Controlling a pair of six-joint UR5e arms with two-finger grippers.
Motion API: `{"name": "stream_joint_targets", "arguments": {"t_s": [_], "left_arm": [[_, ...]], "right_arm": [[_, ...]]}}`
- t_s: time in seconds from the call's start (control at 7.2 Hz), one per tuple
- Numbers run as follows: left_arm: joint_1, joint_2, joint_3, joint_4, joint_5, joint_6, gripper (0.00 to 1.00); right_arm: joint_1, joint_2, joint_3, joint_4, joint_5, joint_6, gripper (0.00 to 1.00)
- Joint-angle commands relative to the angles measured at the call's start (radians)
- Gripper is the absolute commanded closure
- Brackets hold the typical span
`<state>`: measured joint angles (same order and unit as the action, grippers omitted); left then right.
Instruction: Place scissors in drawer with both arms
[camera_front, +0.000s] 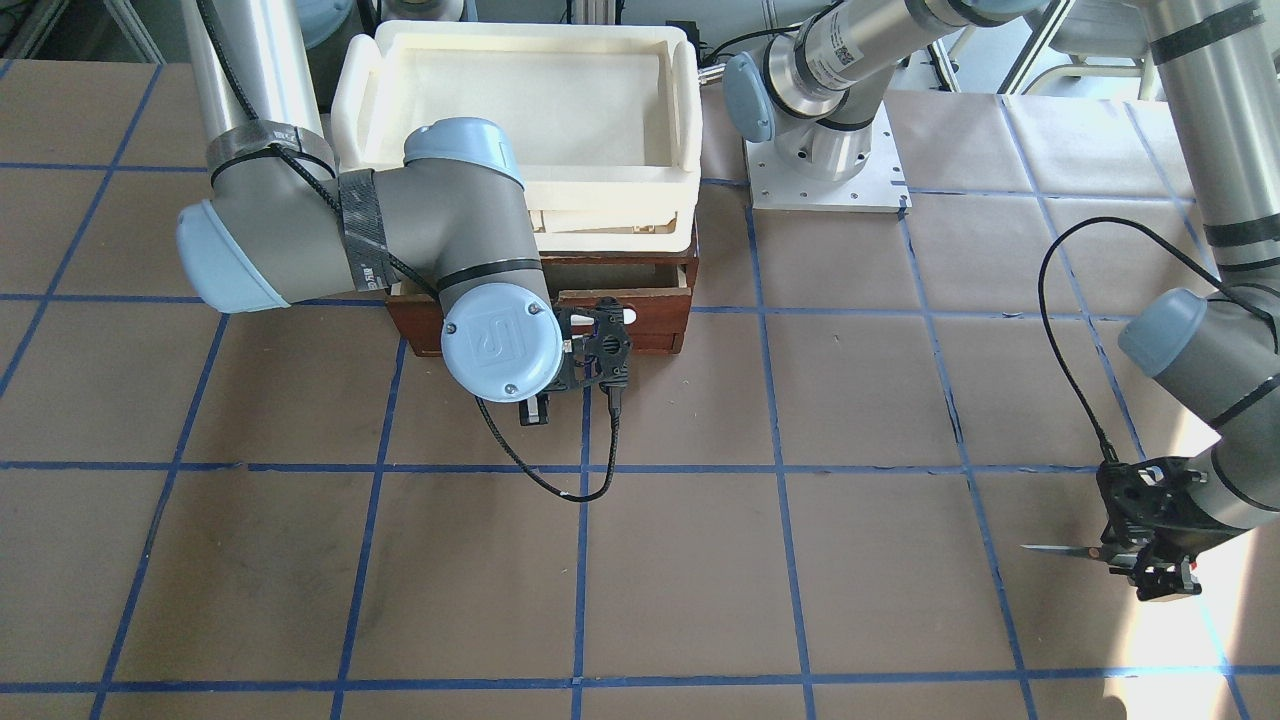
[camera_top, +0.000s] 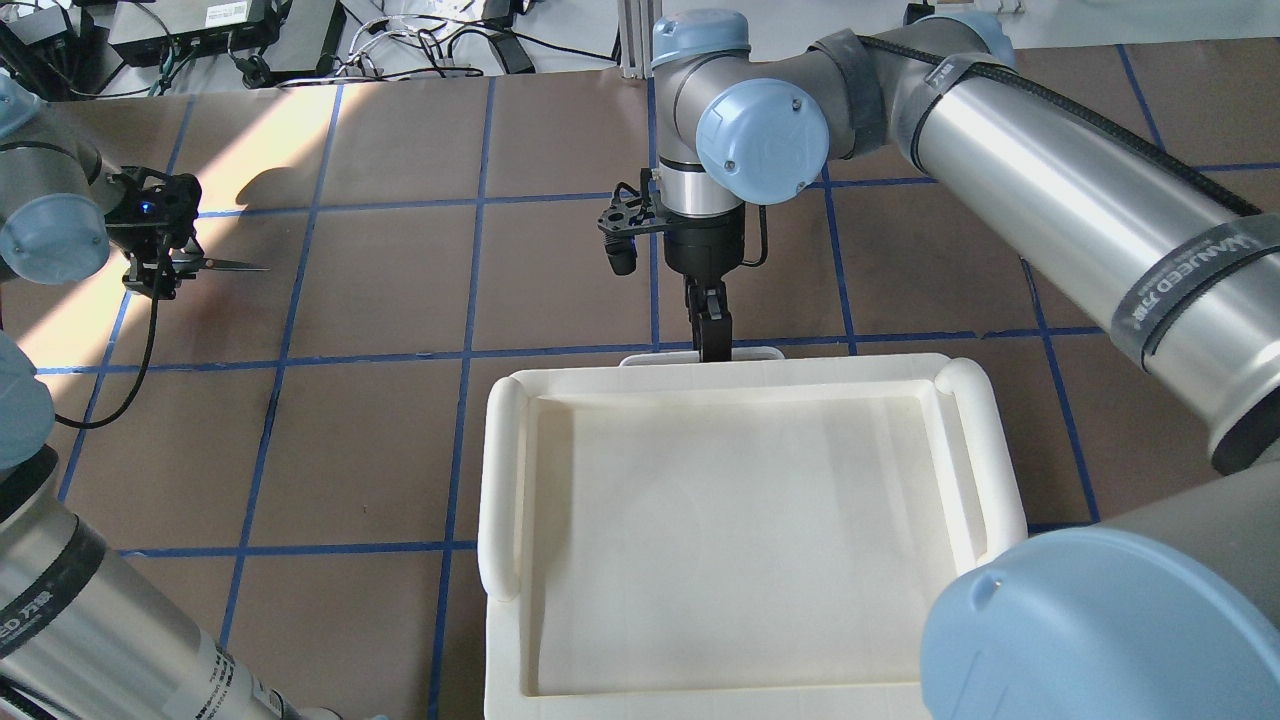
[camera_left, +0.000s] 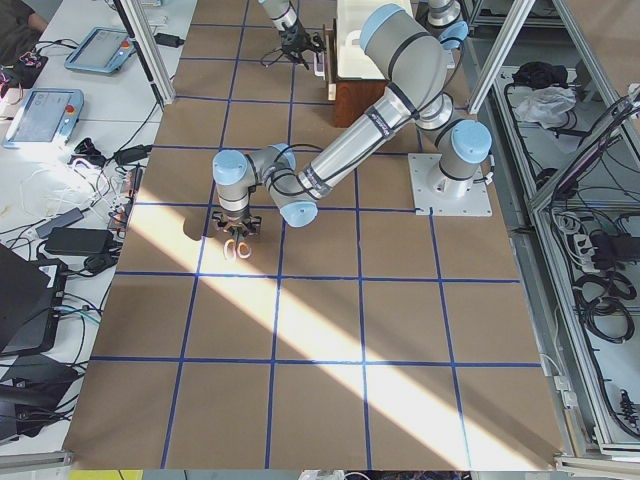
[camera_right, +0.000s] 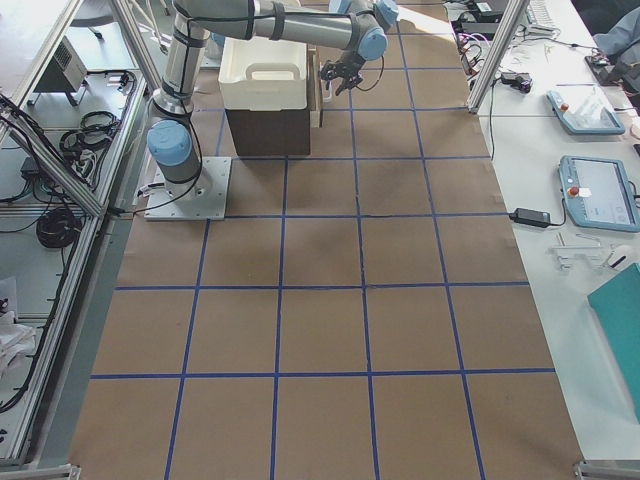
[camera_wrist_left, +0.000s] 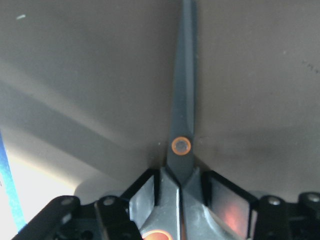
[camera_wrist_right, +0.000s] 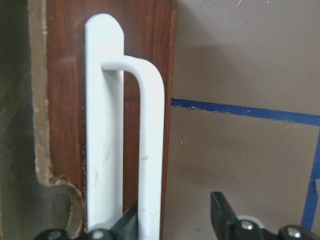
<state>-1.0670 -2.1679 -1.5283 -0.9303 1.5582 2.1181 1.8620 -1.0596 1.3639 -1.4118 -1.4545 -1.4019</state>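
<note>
Pinching the scissors (camera_wrist_left: 182, 100) just behind the pivot, blades level, the left gripper (camera_top: 165, 262) hovers well apart from the drawer (camera_wrist_right: 67, 60), probably for carrying over, while the right gripper (camera_wrist_right: 175, 220) stands spread around the drawer's white bar handle (camera_wrist_right: 150, 150), likely to pull it open.

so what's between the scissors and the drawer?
Nothing: only bare brown tabletop with blue tape lines separates scissors and drawer, clearest in the front-facing view.
</note>
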Motion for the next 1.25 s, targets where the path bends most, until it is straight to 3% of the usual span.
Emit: {"name": "stream_joint_targets", "arguments": {"t_s": [0.0, 0.83, 1.11], "left_arm": [[-0.056, 0.08, 0.0, -0.134, -0.001, -0.126, 1.0], [-0.281, 0.259, -0.001, -0.338, 0.002, -0.418, 1.0], [-0.355, 0.309, -0.001, -0.386, 0.009, -0.477, 1.0]], "right_arm": [[-0.01, 0.03, -0.064, 0.001, -0.012, -0.006, 0.5], [-0.035, 0.095, -0.199, -0.022, -0.007, -0.025, 0.49], [-0.037, 0.109, -0.218, -0.049, -0.006, -0.031, 0.42]]}}
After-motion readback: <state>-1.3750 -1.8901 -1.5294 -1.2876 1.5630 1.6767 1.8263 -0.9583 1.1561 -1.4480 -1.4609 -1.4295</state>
